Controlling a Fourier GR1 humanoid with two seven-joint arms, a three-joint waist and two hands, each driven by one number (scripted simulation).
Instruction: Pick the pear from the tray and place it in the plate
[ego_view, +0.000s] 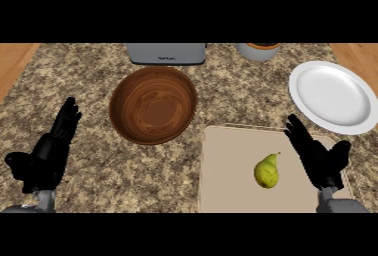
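Head view shows faint writing on the grey toaster, too small to read. Yellow-green, stem up, the pear lies on the beige tray, the white plate beyond it. Left hand and right hand are spread, holding nothing.

Illumination even and moderately bright across the speckled granite surface, source overhead and diffuse. Shadows faint; slight darkening inside the brown wooden bowl. Soft sheen on the round white plate, no harsh glare. Yellow-green pear casts little visible shadow on the beige tray
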